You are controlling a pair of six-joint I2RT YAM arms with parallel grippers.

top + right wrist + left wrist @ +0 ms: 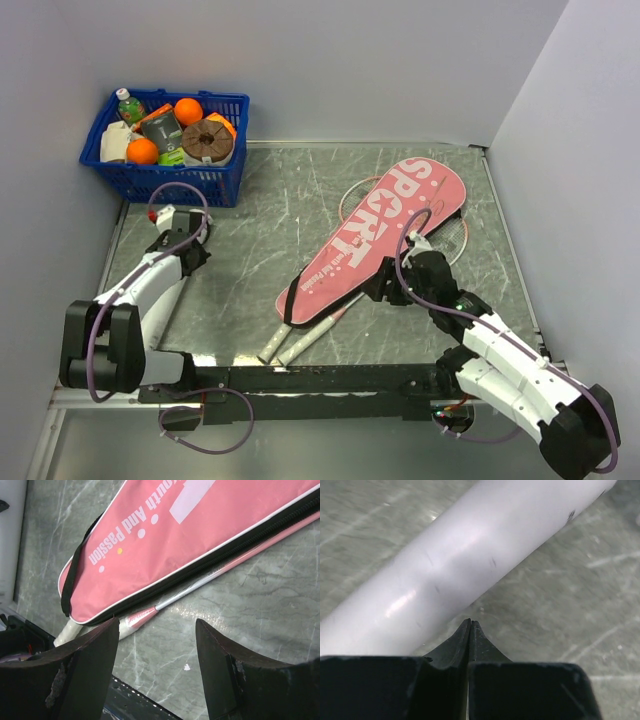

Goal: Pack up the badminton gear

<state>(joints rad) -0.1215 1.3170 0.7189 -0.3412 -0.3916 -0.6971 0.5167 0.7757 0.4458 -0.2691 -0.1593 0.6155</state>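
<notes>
Left claw (470, 625): the fingers are being held pressed together, with nothing pinched between them. The white tube (470, 555) is lying slantwise on the counter (580, 605) just beyond the fingertips. Whether the tips are touching it cannot be told.

Right claw (157, 622): the fingers are being held spread wide, with nothing gripped. The claw is being held over bare counter. Just past the tips, one of the two rackets (200, 582) is lying with its pink and silver shaft along the zipped edge of the pink racket bag (200, 530). A whitish handle is sticking out from under the bag's narrow end, beside the black strap loop.

In the top view the bag is lying slantwise across the middle and right of the counter. Its "SPORT" lettering is facing up and its wide end is pointing to the far right. Both rackets are being partly covered by the bag: their handles are poking out at the near end and their thin hoops are showing at the wide end. The right claw is being held just beside the bag's right edge, and the left claw is well apart from the bag on the left side. A blue basket (170, 185) of groceries is sitting at the far left corner.
</notes>
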